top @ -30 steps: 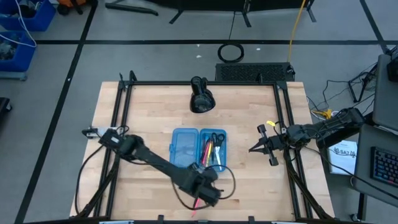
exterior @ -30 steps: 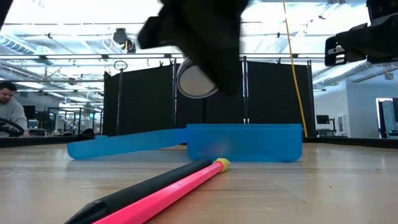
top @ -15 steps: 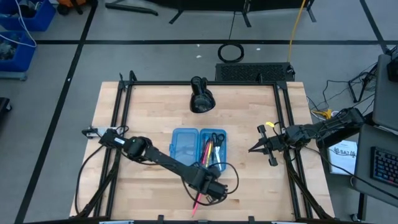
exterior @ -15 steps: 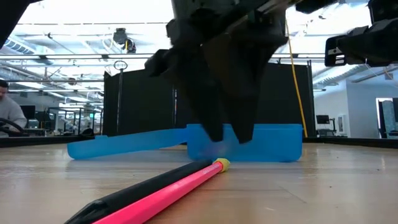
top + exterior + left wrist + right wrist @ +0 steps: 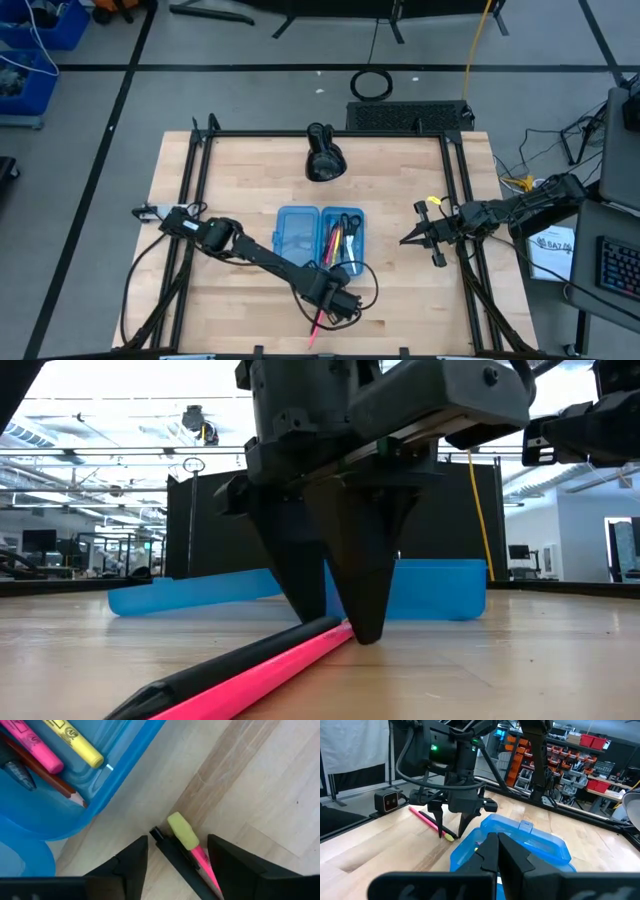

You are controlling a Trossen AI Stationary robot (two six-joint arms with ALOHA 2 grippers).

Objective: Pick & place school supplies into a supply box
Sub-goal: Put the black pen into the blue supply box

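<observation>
A pink pen with a yellow end point(image 5: 182, 831) and a black pen point(image 5: 172, 857) lie side by side on the table, near its front edge point(image 5: 318, 325). My left gripper point(image 5: 177, 839) points down over their far ends, open, one finger on each side of the pair point(image 5: 335, 622). Just beyond stands the open light-blue supply box point(image 5: 320, 237), holding a pink marker point(image 5: 35, 747), a yellow marker point(image 5: 75, 740), a red pencil point(image 5: 55, 785) and scissors point(image 5: 347, 222). My right gripper point(image 5: 405, 240) hangs shut at the table's right, clear of everything.
A black dome-shaped object point(image 5: 322, 160) sits at the table's far middle. Black frame rails point(image 5: 195, 200) run along the left and right sides. Bare wood lies left and right of the box.
My left gripper has come down beside the box's near end until its fingertips reach table height around the ends of the pink and black pens. The pens have stayed where they were.
</observation>
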